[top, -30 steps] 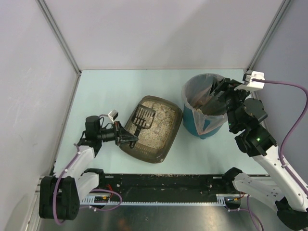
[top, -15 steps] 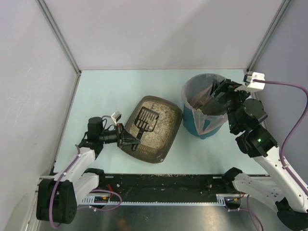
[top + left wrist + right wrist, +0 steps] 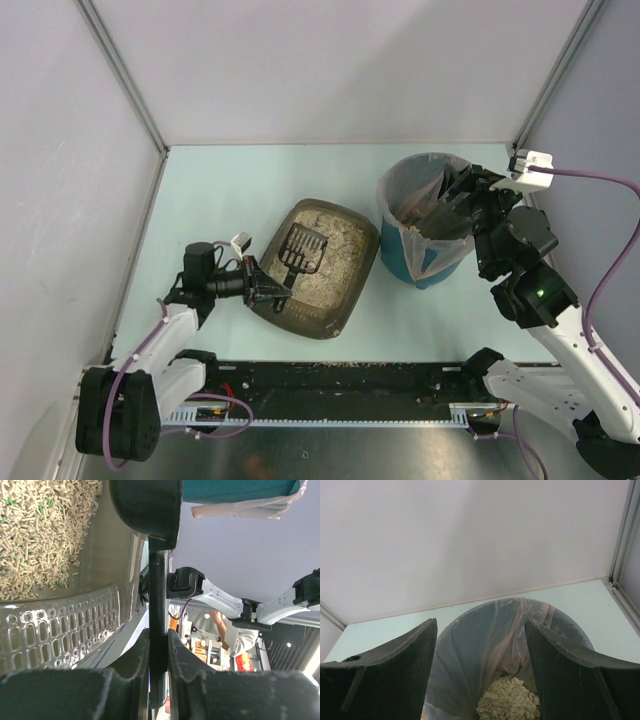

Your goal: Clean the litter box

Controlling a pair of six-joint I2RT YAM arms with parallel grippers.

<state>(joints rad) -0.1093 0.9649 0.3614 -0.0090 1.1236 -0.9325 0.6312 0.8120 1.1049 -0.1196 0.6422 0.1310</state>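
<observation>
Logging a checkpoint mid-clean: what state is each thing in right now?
litter box: lying flat, holding beige litter.
scoop: held by its handle, head over the litter.
teal bin: upright, lined, some litter inside.
left gripper: shut on the scoop handle.
right gripper: open, above the teal bin.

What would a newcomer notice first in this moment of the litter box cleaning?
The dark brown litter box sits mid-scene in the overhead view, with the black slotted scoop over its beige litter and the handle clamped in the left gripper. To its right stands a teal bin with a clear bag liner and some litter inside, the right gripper poised open above its mouth.
</observation>
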